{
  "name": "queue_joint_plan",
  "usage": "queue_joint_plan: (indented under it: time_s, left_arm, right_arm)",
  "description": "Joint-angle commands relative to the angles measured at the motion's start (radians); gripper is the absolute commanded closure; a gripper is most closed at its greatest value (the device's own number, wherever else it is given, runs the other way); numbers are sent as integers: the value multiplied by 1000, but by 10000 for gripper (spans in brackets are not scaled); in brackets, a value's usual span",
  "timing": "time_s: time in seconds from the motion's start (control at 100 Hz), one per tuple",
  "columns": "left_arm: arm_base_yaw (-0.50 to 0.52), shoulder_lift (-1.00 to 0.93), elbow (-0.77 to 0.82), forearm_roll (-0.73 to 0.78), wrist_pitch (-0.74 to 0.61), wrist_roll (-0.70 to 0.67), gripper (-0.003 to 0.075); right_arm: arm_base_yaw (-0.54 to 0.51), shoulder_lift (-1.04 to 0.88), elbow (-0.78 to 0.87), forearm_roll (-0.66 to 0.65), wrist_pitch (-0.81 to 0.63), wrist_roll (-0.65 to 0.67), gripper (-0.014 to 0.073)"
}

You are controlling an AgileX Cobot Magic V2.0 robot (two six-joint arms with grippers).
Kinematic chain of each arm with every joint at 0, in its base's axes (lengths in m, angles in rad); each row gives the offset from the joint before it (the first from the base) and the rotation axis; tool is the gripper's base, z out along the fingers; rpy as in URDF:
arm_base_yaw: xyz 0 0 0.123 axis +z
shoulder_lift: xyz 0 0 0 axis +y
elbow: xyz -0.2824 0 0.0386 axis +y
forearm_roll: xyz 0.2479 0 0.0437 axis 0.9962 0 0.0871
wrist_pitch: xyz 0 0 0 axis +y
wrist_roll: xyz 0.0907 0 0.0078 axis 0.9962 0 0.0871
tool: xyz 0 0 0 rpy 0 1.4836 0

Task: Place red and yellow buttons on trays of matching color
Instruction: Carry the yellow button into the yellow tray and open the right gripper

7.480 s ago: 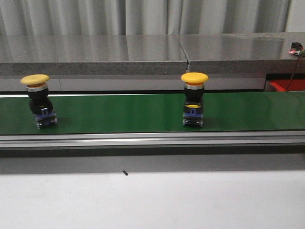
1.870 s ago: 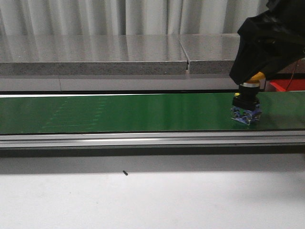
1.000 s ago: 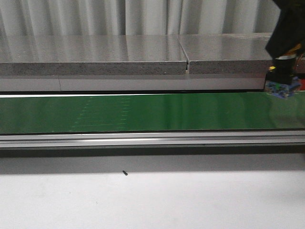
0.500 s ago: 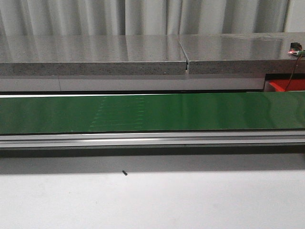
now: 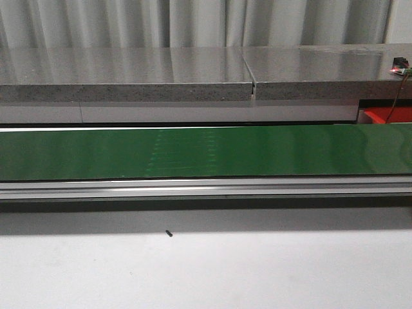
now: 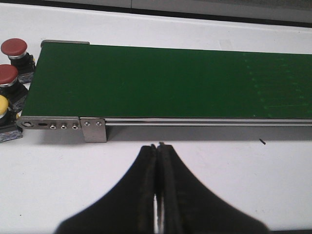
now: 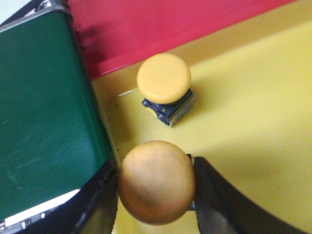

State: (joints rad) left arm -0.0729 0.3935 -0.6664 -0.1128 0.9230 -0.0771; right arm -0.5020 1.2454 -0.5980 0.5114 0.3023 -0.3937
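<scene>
Yellow button (image 7: 157,181) clamped in our right pincer (image 7: 155,195) over yellow tray (image 7: 243,112), matching colour, beside another yellow button (image 7: 164,79); left pincer (image 6: 157,156) together, idle.

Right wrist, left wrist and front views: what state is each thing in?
Right pincer: shut on held yellow button, above yellow tray.
Second yellow button: upright on yellow tray.
Left pincer: shut, empty.
Conveyor belt: no buttons.
Circuit board: light on.
</scene>
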Motion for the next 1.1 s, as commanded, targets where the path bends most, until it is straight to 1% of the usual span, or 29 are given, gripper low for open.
queue_joint_plan:
  time_s: [0.0,0.19,0.26,0.33,0.36,0.38,0.43,0.48,0.53,0.56,0.76,0.89,0.96,0.98,1.01,1.09]
  left_arm:
    - [-7,10,-24,-13,-64,-4,741]
    - [-7,10,-24,-13,-64,-4,741]
    - [-7,10,-24,-13,-64,-4,741]
    - [-7,10,-24,-13,-64,-4,741]
    - [-7,10,-24,-13,-64,-4,741]
    - [-7,10,-24,-13,-64,-4,741]
    - [-7,10,-24,-13,-64,-4,741]
    - [-7,10,-24,-13,-64,-4,741]
    - [-7,10,-24,-13,-64,-4,741]
    - [-7,10,-24,-13,-64,-4,741]
    - [-7,10,-24,-13,-64,-4,741]
    - [-7,10,-24,-13,-64,-4,741]
    - [-7,10,-24,-13,-64,-4,741]
    - [-7,10,-24,-13,-64,-4,741]
    - [-7,10,-24,-13,-64,-4,741]
    - [-7,10,-24,-13,-64,-4,741]
  right_arm:
    - [-6,9,-14,35,-65,1,504]
    - [-6,62,-14,35,-48,1,500]
    - [-6,62,-14,35,-46,1,473]
    - [-6,62,-14,35,-41,0,385]
    - [-6,62,-14,35,-40,0,321]
    - [-6,62,-14,35,-38,0,293]
    - [-6,62,-14,35,-36,0,179]
    - [-6,62,-14,35,-36,0,95]
    - [-6,61,-14,36,-36,0,46]
    - [-6,58,-14,37,-35,0,35]
    - [-5,-4,-14,39,-25,0,73]
    - [26,-66,-14,38,-22,-8,118]
    - [64,-98,-14,30,-18,-9,186]
    - [77,-109,-14,25,-15,-10,228]
    - [95,-119,-14,14,-11,-10,264]
    - [147,-157,-14,-17,-4,-11,428]
